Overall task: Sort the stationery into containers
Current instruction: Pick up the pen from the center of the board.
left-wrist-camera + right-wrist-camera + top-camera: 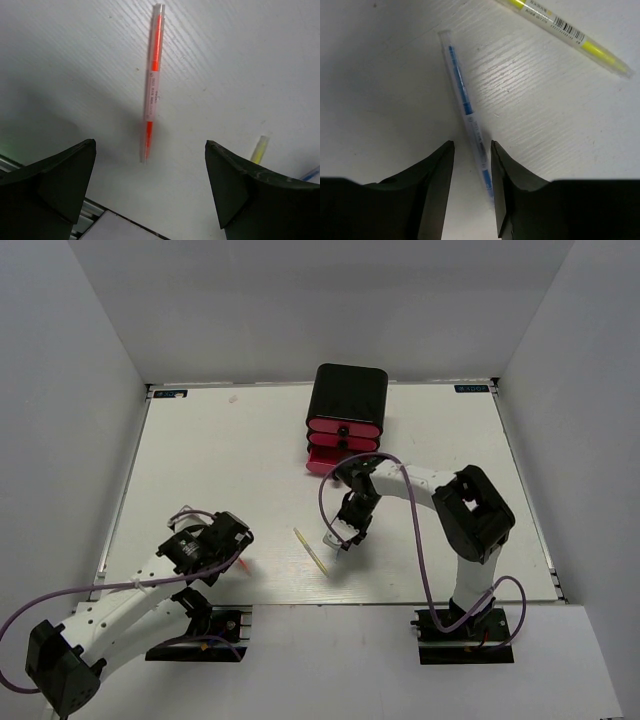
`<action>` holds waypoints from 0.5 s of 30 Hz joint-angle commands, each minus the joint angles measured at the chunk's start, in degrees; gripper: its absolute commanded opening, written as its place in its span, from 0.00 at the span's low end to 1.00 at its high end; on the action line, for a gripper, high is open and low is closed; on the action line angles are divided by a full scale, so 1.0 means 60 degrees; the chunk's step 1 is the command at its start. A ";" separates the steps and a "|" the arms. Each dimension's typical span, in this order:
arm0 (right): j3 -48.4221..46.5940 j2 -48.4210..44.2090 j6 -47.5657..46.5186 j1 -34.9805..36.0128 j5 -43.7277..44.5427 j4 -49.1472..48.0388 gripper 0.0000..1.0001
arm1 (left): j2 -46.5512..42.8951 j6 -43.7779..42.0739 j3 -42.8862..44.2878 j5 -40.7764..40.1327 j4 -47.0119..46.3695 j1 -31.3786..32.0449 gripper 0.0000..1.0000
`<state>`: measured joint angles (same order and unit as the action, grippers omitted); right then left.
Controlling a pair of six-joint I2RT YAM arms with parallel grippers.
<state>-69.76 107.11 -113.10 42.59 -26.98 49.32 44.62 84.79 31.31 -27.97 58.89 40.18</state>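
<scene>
On a white table (200, 460) walled in grey, the right gripper (472, 150) is nearly closed around a thin clear blue pen (465, 107) running toward 11 o'clock, and it should squeeze toward the near end, while the left gripper (150, 165) hangs open over a red-orange pen (152, 80).

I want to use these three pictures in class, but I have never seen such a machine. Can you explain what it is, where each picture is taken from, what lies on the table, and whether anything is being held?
Two robot arms are bolted at the near edge of a white table. The wide picture looks down from above; the other two come from cameras on each wrist, so the dark shapes are that arm's own jaws. At the back stands a black cabinet with pink drawers. The left gripper hangs open over a red-orange pen, holding nothing. The right gripper has its jaws close on either side of a blue pen, which lies on the table beside a yellow pen; a firm grip cannot be confirmed.
</scene>
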 commanded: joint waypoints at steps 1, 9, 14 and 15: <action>-0.0371 0.0384 -0.1087 0.0138 0.0790 0.0554 0.39 | -0.0171 0.0414 -0.0179 0.0076 0.0263 -0.0032 1.00; -0.0561 0.0576 0.0770 0.0066 0.0909 -0.0072 0.05 | -0.0478 0.0414 -0.0267 -0.0012 0.0161 -0.0032 1.00; -0.1058 -0.0327 0.6372 -0.0081 0.0454 -0.2076 0.00 | -0.0655 0.0414 -0.0705 0.0076 -0.0161 -0.0032 1.00; -0.1088 -0.0506 0.6848 -0.0110 0.0454 -0.2242 0.00 | -0.0655 0.0414 -0.0852 0.0178 -0.0307 -0.0032 1.00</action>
<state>-73.19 108.66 -92.07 42.78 -23.73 44.40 41.21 86.21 27.90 -26.89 58.74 40.18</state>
